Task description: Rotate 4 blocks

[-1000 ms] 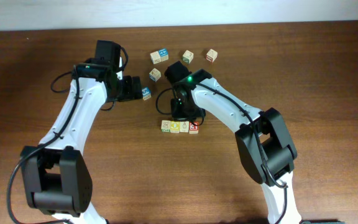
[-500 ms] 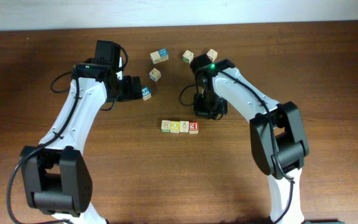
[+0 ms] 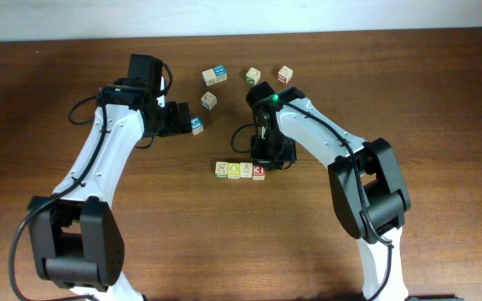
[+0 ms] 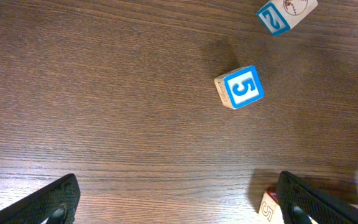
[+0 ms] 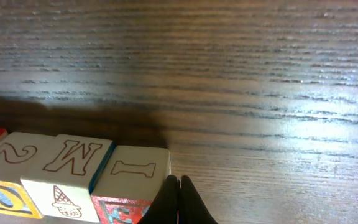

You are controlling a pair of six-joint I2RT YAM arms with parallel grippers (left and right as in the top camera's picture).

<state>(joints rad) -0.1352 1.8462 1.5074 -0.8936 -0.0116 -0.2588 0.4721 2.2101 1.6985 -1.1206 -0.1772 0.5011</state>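
Blocks [image 3: 235, 170]: four in a touching row. Sides read 2, M, I; an ice-cream cone on the M block's top. Right gripper [image 5: 179, 188]: fingers pressed together, empty, just beside the row's I end. Left gripper [image 4: 179, 204]: spread wide, well apart from the row, above a cube [image 4: 240, 87] printed with a blue 5.

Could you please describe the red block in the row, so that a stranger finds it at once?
Near the middle of the wooden table, four small cubes stand in a short row. The block is the end one beside the shut right gripper. It alone has a red top face.
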